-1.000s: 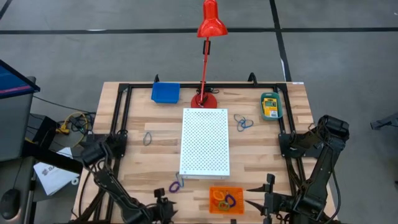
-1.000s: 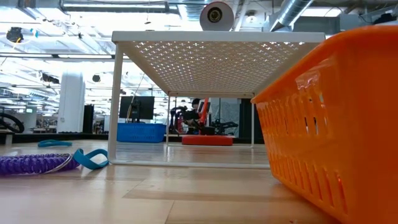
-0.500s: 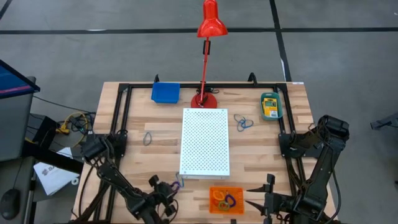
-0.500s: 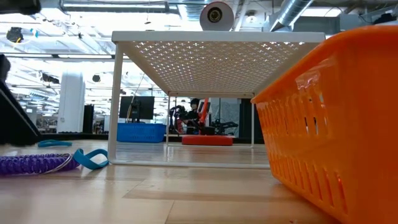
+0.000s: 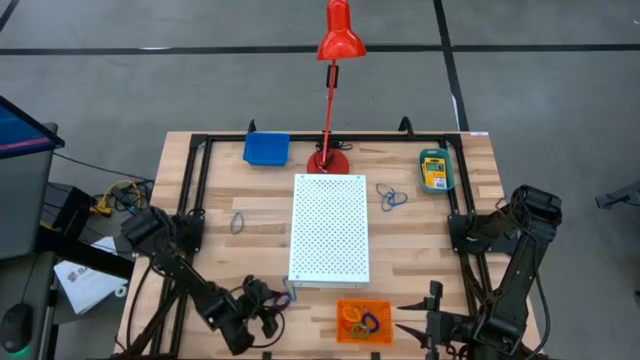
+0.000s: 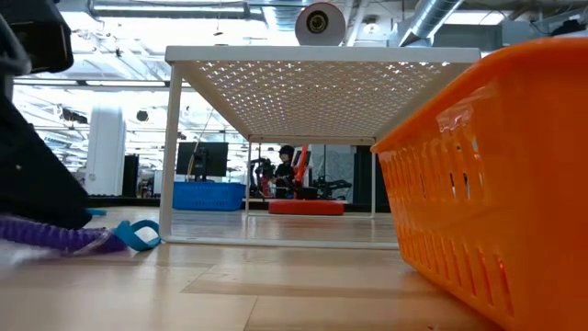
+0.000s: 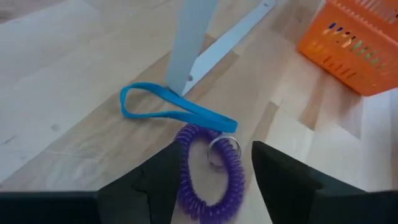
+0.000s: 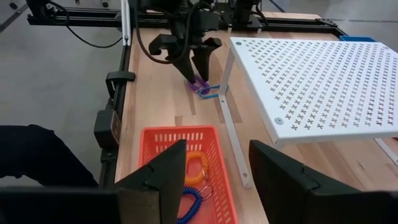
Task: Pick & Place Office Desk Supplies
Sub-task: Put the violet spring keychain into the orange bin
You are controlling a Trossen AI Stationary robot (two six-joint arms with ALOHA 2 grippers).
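A purple coil loop with a small metal ring lies on the wood near the white board's near-left leg. A blue band joins it. My left gripper is open and low over the coil, one finger on each side of it. It also shows in the high view. My right gripper hangs open above the orange tray, which holds an orange and a purple loop. A crayon box lies in a teal tray at the far right. My left gripper comes slanting down at the purple coil loop from the table's near-left side. Its fingers stand on either side of the loop's near part, which lies flat on the table. Whether a finger touches the coil, I cannot tell.
The white perforated board stands on thin legs mid-table, close to the coil. A red lamp and a blue tray stand at the far edge. Blue loops and a single loop lie on either side of the board.
My left gripper has moved from the near edge toward the purple coil and down, rolling its wrist as it went. In the low view it now covers the coil's left part. The coil there has shifted a little toward the blue band.
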